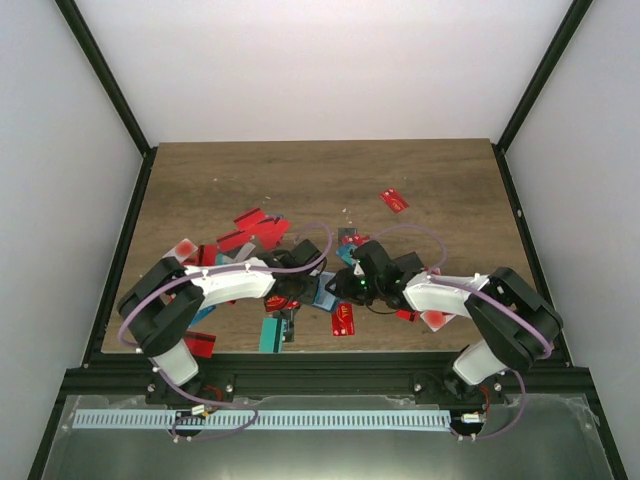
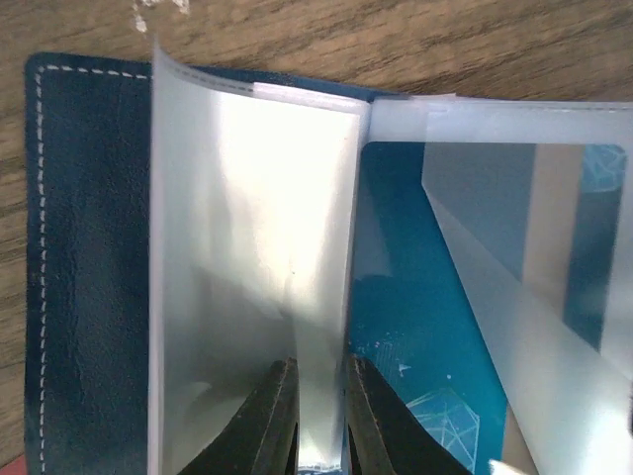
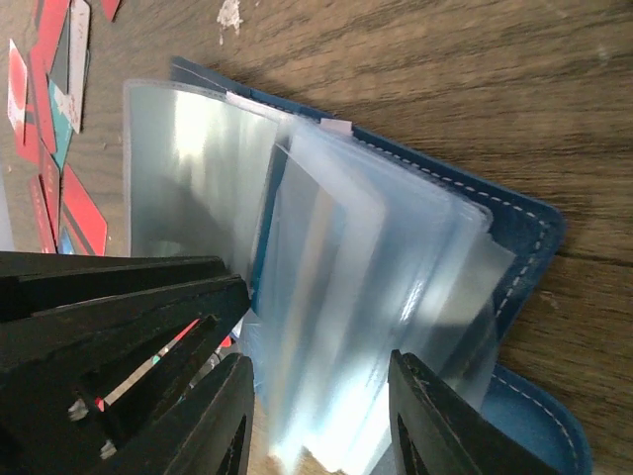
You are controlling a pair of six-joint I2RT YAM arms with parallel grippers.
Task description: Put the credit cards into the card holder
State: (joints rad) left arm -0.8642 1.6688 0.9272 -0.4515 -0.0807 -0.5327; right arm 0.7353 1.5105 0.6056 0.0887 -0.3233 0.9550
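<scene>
- Card holder (image 2: 89,267): lies open on the wooden table (image 1: 300,170), near the middle of its front half, between the two arms. The navy cover lies flat and the clear sleeves stand up from the spine.
- Left gripper (image 2: 318,376): fingers drawn close together, but not shut, at the lower edge of one clear sleeve (image 2: 247,247).
- Right gripper (image 3: 318,381): jaws part-way apart, with the remaining bundle of sleeves (image 3: 366,287) between them. The fingers do not appear to press the bundle between them.
- Teal card (image 2: 425,336): seen through the sleeves on the right-hand side of the open holder. Whether it sits in a pocket or flat against the cover cannot be told.
- Credit cards (image 1: 255,225): mostly red, scattered on the table behind and to the left of the holder.
- More cards lie toward the front edge, among them a teal one (image 1: 270,335) and a red one (image 1: 345,320).
- One red card (image 1: 395,200) lies alone, further back and to the right.
</scene>
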